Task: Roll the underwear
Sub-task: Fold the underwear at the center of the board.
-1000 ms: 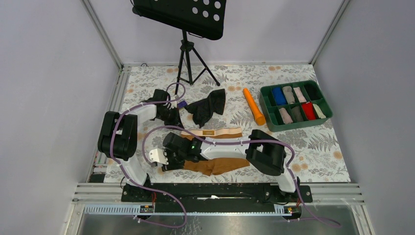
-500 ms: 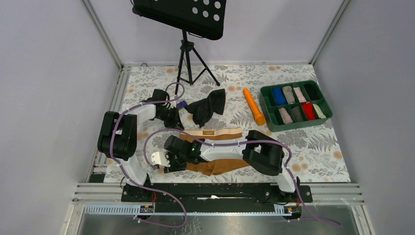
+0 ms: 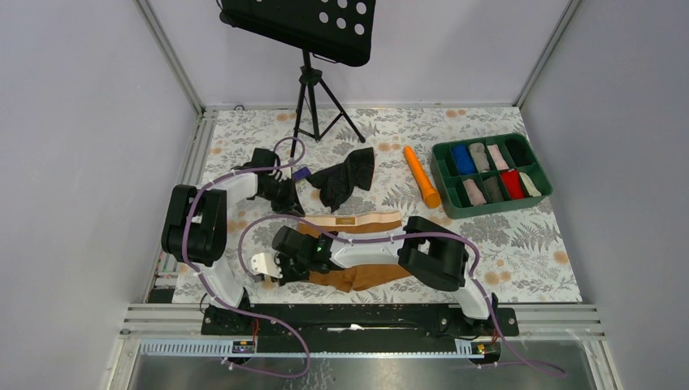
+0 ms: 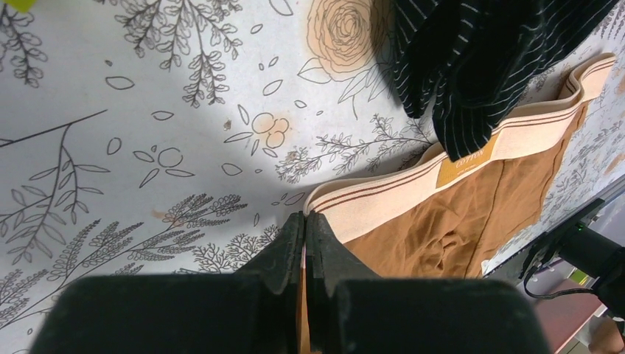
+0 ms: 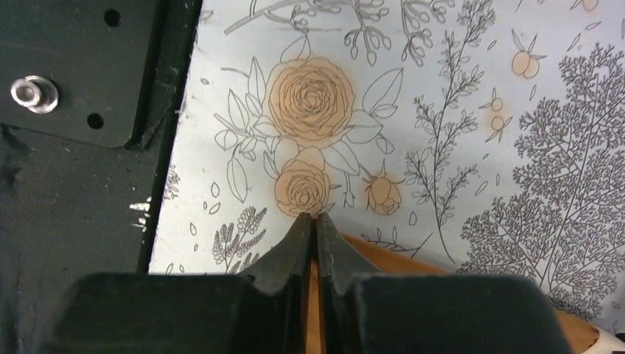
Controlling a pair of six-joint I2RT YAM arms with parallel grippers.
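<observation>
Caramel-brown underwear [image 4: 472, 214], beige striped waistband [image 4: 383, 195]; black pinstriped garment [image 4: 479, 51]; floral tablecloth [image 4: 147, 147]

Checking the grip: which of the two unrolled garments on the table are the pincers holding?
The caramel-brown underwear with the beige waistband; the left pincer and right pincer are both shut on it. The black striped garment is ungripped.

Your top camera looks steeply down from behind the arm bases, taking in the whole table [image 3: 528, 244]. Both wrist cameras sit close over it, looking along their fingers [image 4: 289, 247]; all three share the underwear [image 3: 370, 275].
</observation>
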